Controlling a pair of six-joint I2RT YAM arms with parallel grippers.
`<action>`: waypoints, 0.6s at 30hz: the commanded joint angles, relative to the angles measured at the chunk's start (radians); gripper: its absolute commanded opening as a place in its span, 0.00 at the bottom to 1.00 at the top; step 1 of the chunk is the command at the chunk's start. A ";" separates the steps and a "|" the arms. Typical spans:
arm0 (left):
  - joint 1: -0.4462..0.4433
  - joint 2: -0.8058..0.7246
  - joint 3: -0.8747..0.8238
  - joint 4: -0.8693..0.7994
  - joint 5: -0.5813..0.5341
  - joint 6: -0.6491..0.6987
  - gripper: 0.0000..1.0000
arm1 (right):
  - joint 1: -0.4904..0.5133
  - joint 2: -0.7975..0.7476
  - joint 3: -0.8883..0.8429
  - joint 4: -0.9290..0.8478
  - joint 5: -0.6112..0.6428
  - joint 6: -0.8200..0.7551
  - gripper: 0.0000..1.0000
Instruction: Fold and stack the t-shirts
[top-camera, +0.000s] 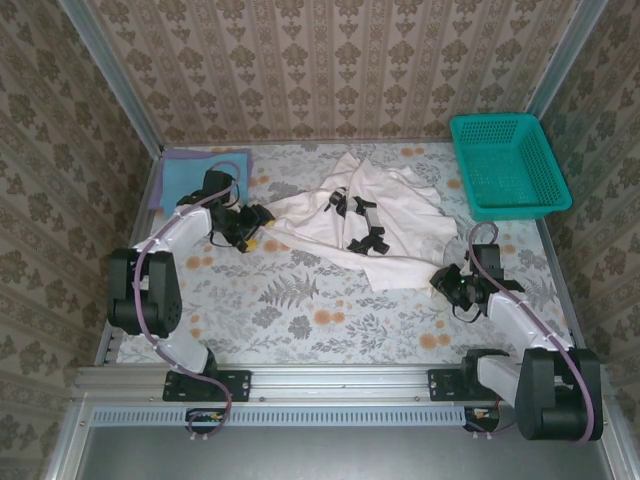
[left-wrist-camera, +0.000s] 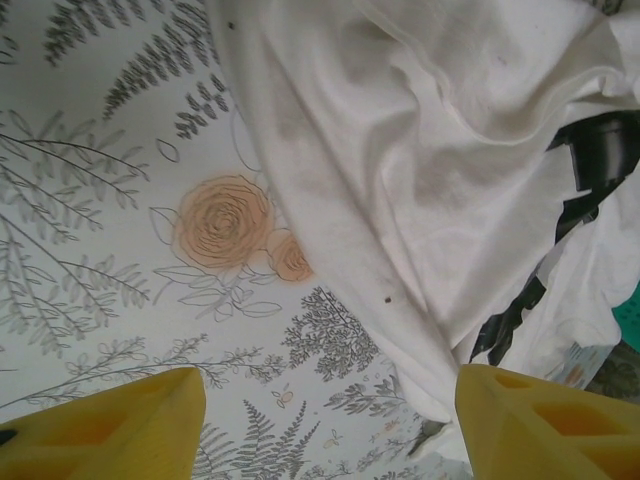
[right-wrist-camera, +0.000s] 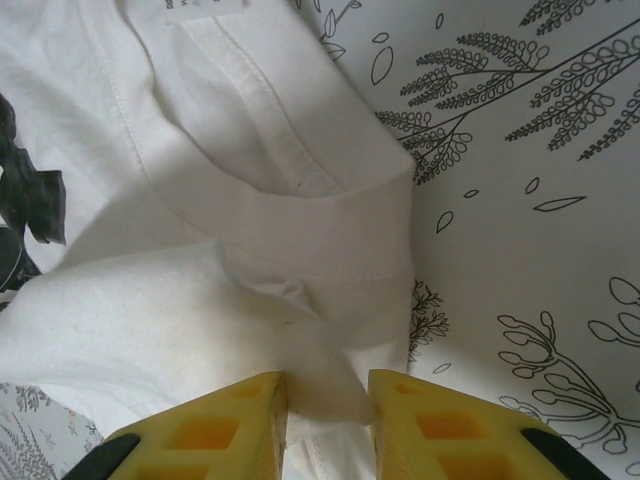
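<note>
On the off-white shirt, right jaws are closing on a corner; left jaws gape beside its edge.

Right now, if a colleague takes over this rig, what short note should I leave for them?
Left gripper: open, holding nothing, over the table at the left edge of the off-white shirt.
Right gripper: closing on a fold at that shirt's near-right corner.
Light blue shirt: lies flat at the far-left corner and looks folded.
Done: apparently the blue one.
To do: the off-white shirt lies crumpled mid-table; fold it, then stack the two.
</note>
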 joint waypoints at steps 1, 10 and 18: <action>-0.021 0.021 0.021 -0.001 0.003 0.018 0.66 | -0.005 0.028 0.009 0.037 0.024 -0.018 0.27; -0.009 0.046 0.070 -0.059 -0.048 0.072 0.67 | -0.008 0.001 0.044 -0.001 -0.021 0.001 0.00; 0.017 0.135 0.215 -0.180 -0.221 0.187 0.61 | -0.007 -0.202 0.148 -0.201 -0.104 0.082 0.00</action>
